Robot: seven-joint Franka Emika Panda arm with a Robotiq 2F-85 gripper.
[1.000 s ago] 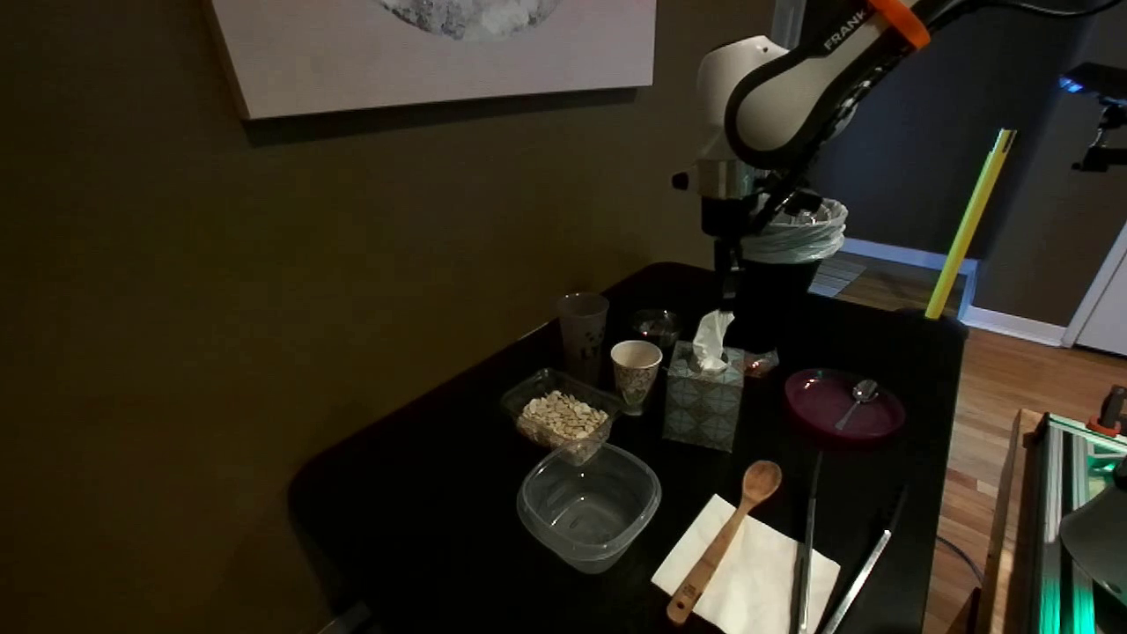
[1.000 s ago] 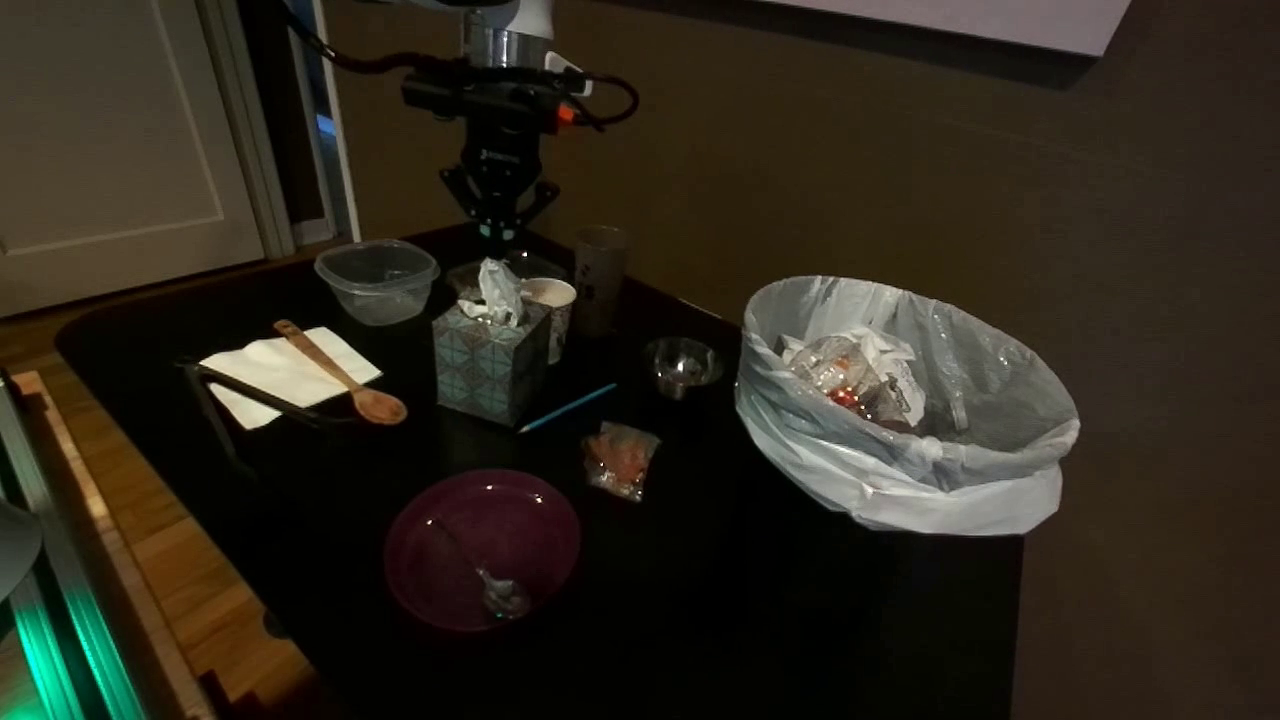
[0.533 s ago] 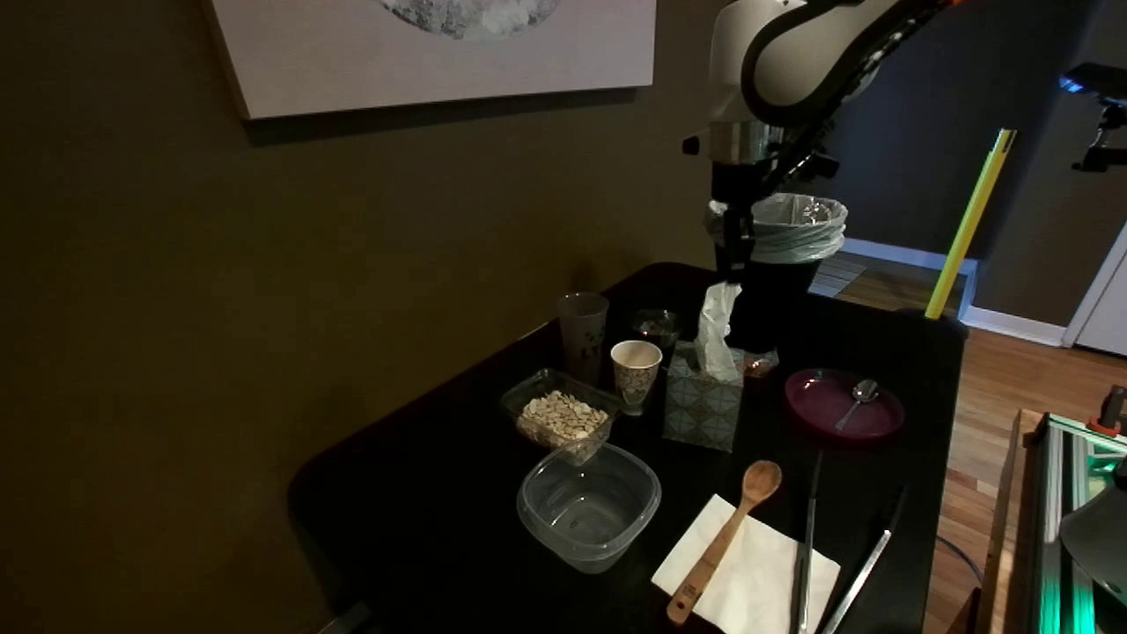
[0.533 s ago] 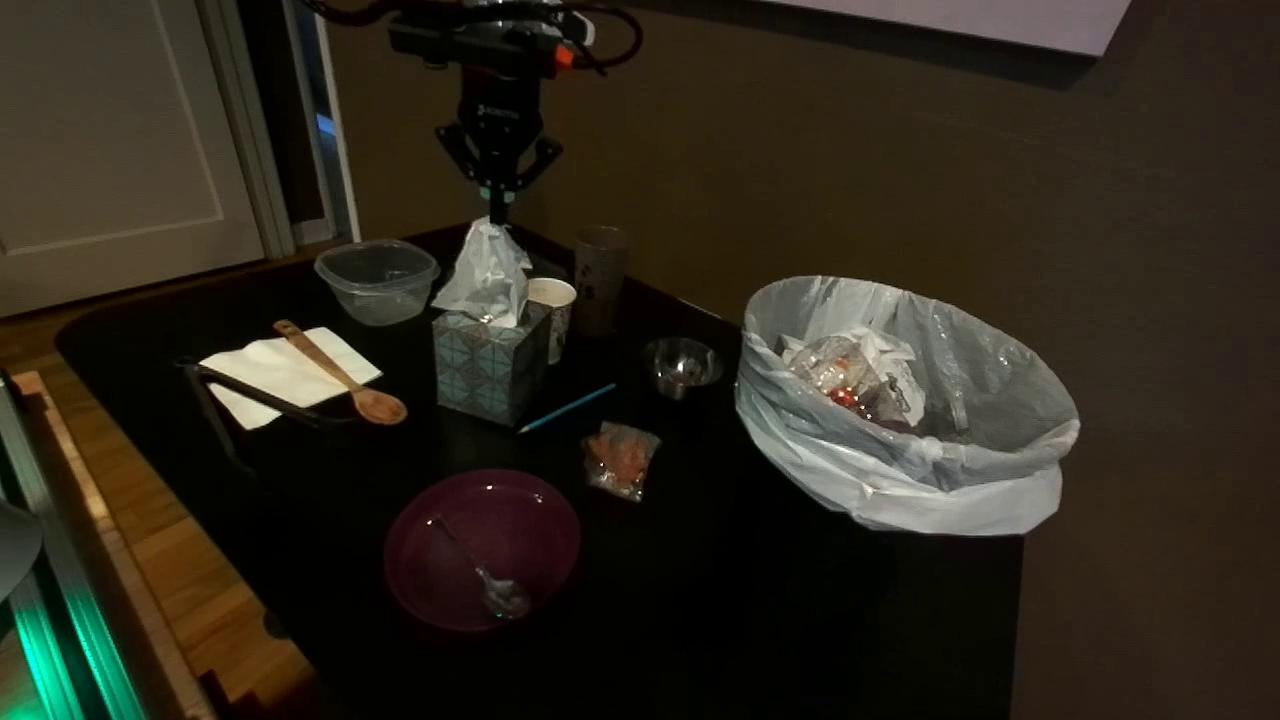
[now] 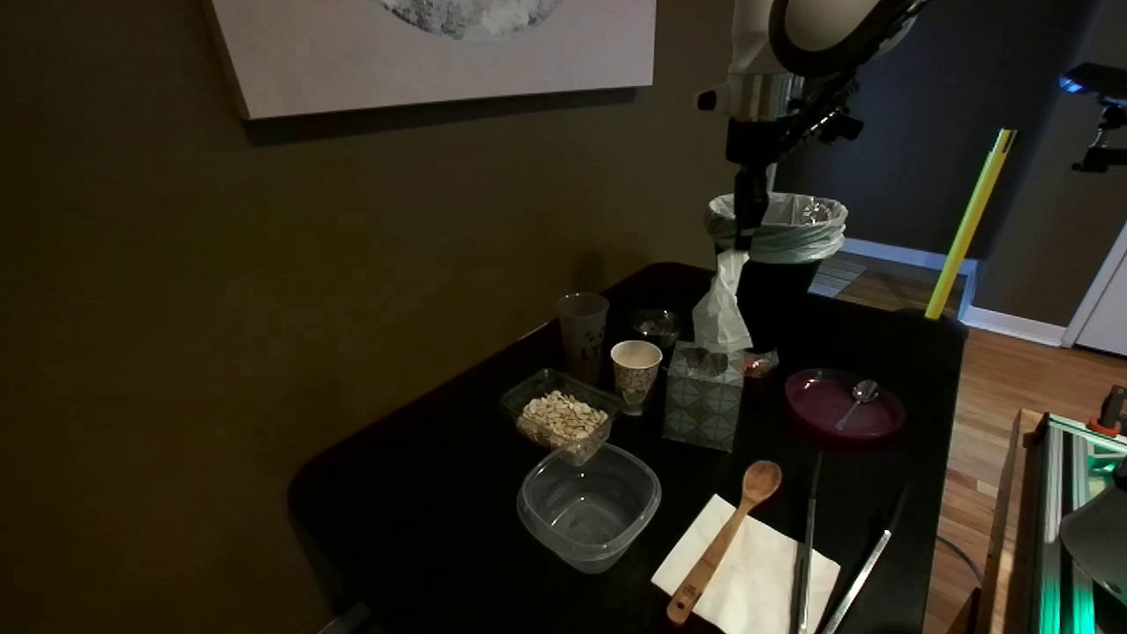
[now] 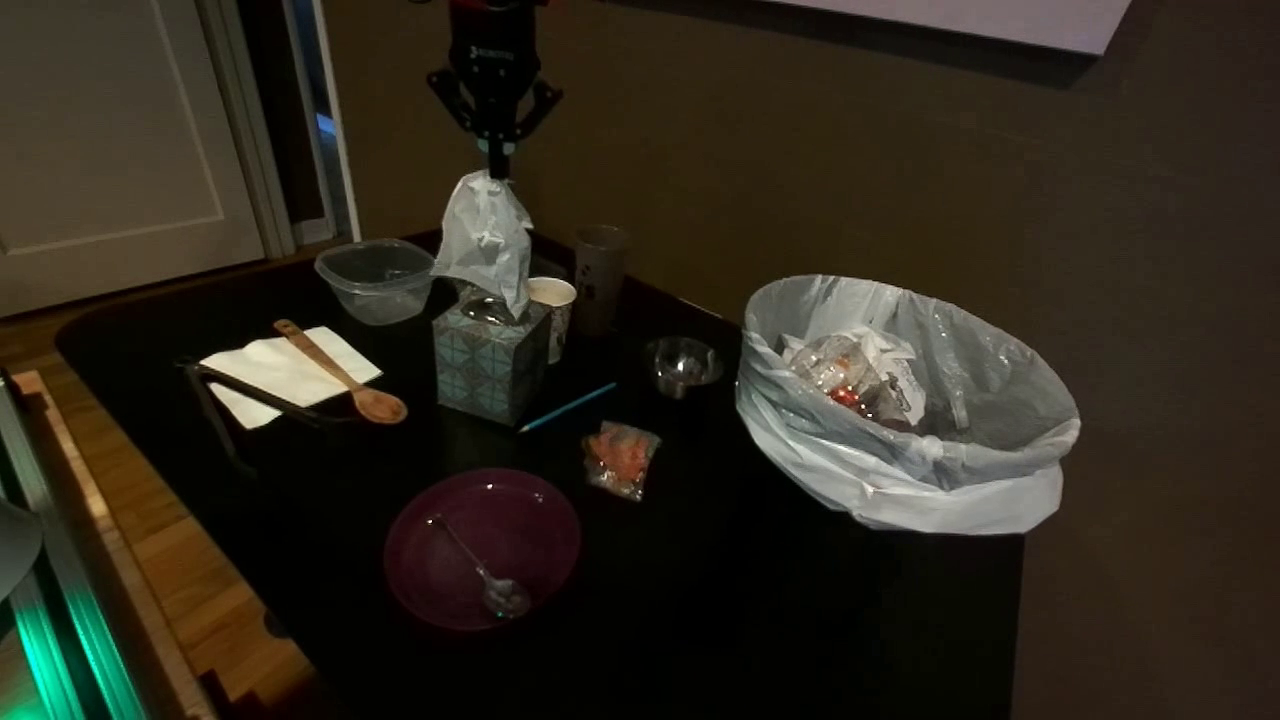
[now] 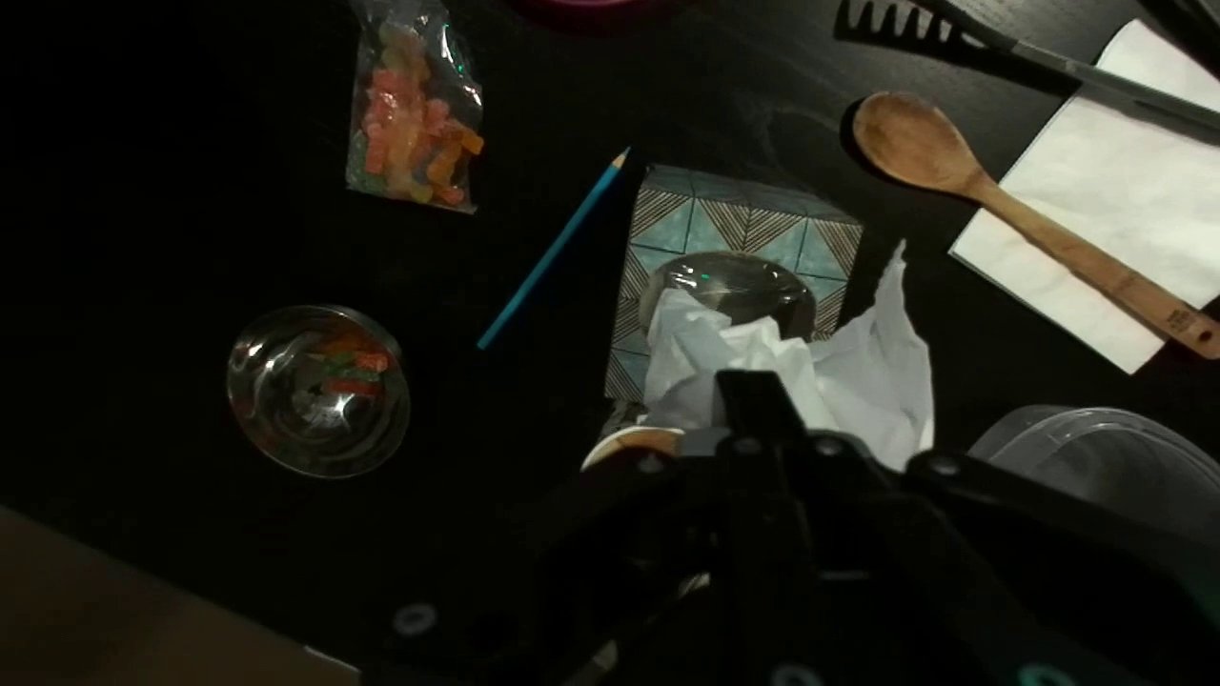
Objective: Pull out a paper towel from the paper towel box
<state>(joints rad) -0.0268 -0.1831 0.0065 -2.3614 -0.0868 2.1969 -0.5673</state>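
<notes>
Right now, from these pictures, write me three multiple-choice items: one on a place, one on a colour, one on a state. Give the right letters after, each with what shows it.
1. Where is the handle of the wooden spoon relative to the white napkin?
A. Beside it, clear of it
B. Beneath it
C. Across the top of it

2. What colour is the pencil?
A. Blue
B. Red
C. Yellow

3. How does the gripper stand to the paper towel?
A. Open above it
B. Shut on its upper end
C. Shut, but apart from it

1. C: in the wrist view the handle covers a strip of the napkin.
2. A: its blue shaft shows plainly in the wrist view.
3. B: in both exterior views the paper towel hangs from the closed tips.
</notes>
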